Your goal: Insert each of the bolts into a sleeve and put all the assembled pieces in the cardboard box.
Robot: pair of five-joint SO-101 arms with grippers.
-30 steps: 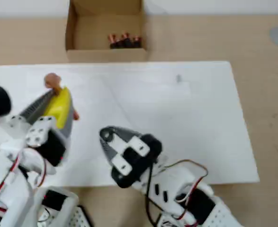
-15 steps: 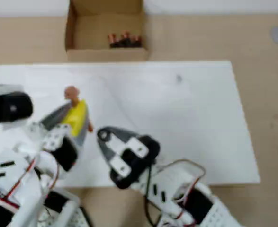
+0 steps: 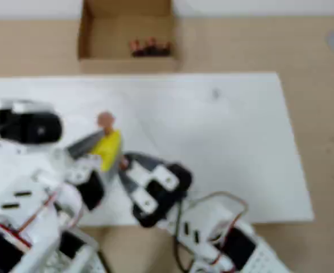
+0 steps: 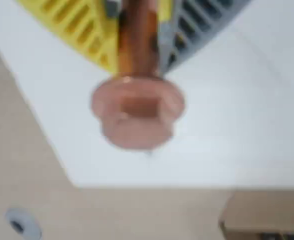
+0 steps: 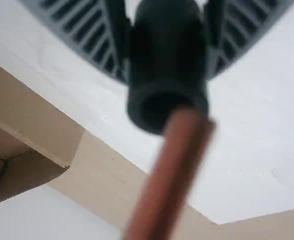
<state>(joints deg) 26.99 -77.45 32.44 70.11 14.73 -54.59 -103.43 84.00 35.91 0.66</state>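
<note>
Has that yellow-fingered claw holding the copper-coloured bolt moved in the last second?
Yes. The left gripper with its copper-coloured bolt has travelled away from the brown cardboard box, across the white sheet, towards the right gripper and its black sleeve.

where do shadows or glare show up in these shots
High view: the white mat is evenly bright, with no hard shadows. Left wrist view: the bolt has a softly lit head, no glare. Right wrist view: the black sleeve has a dark bore, and the cardboard box looks shaded inside.
</note>
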